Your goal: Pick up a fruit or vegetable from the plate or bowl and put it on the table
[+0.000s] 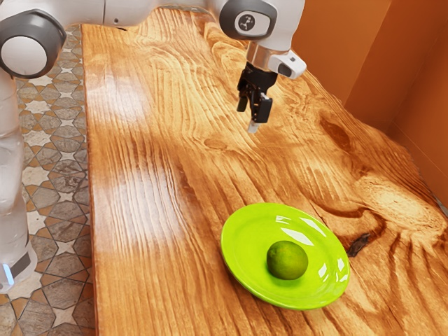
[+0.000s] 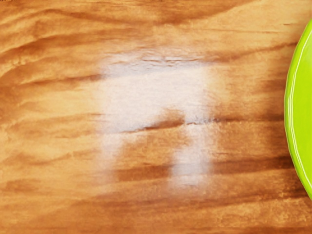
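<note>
My gripper (image 1: 253,117) hangs open over the table (image 1: 150,161); off its side, rimmed green plate (image 1: 245,241) encircles the lime (image 1: 287,260).

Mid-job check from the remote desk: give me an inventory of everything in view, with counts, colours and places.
Lime: one, dark green, resting on the plate.
Plate: one, bright green, on the table.
Table: one, brown wood, under the plate.
Dark mark: one prominent, near-black, in the wood just beside the plate.
Wall: orange, behind the table; number of panels unclear.
Floor tiles: many, grey, white and orange-brown, along the table's side at the exterior view's left.
Arm: one, white with grey joints, reaching over the table.
Hand: one, black, above the table, away from the plate.
</note>
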Tool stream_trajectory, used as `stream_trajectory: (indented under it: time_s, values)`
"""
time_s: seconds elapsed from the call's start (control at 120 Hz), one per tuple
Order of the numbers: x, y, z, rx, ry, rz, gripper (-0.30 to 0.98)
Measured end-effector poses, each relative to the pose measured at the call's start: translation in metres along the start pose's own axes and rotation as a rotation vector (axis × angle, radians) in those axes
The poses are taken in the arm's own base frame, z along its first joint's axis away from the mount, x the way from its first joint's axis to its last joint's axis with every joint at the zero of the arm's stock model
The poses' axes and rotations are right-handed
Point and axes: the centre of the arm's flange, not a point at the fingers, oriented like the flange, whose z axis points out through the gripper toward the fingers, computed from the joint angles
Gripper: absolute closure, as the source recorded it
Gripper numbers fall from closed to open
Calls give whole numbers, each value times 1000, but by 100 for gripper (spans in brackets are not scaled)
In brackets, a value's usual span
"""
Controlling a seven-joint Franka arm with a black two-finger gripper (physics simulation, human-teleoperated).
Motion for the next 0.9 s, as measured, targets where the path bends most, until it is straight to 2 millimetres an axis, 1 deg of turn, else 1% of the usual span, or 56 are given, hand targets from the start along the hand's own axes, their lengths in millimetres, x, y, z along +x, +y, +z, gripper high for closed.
stream_trajectory:
  time_s: [0.008, 0.025, 0.05, 0.083, 0.15, 0.2, 0.333, 0.417, 0.433, 0.5, 0.55, 0.608, 0.65, 0.675, 0.725, 0.767, 0.792, 0.833, 0.9]
  values:
    - [0, 0, 0, 0, 0, 0, 0]
    - [13, 1, -17, -8, 39, 1, 0]
    - [24, 0, -35, -16, 78, -1, 0]
    - [32, -10, -48, -22, 106, -16, 0]
    - [36, -38, -58, -29, 123, -61, 0]
    - [36, -45, -60, -34, 122, -70, 0]
    - [36, -38, -61, -43, 112, -47, 0]
    - [35, -42, -61, -46, 108, -48, 0]
    - [34, -42, -65, -46, 117, -47, 0]
    - [29, -35, -96, -44, 183, -28, 0]
    - [26, -26, -106, -46, 203, -10, 0]
    - [28, -10, -102, -49, 192, 25, 0]
    - [30, 12, -93, -51, 173, 68, 0]
    - [36, 27, -82, -52, 152, 97, 0]
    - [53, 54, -52, -51, 107, 143, 0]
    - [64, 69, -31, -50, 84, 169, 0]
    - [69, 76, -23, -48, 75, 182, 0]
    - [72, 87, -16, -48, 71, 203, 0]
    - [72, 105, -13, -48, 72, 238, 0]
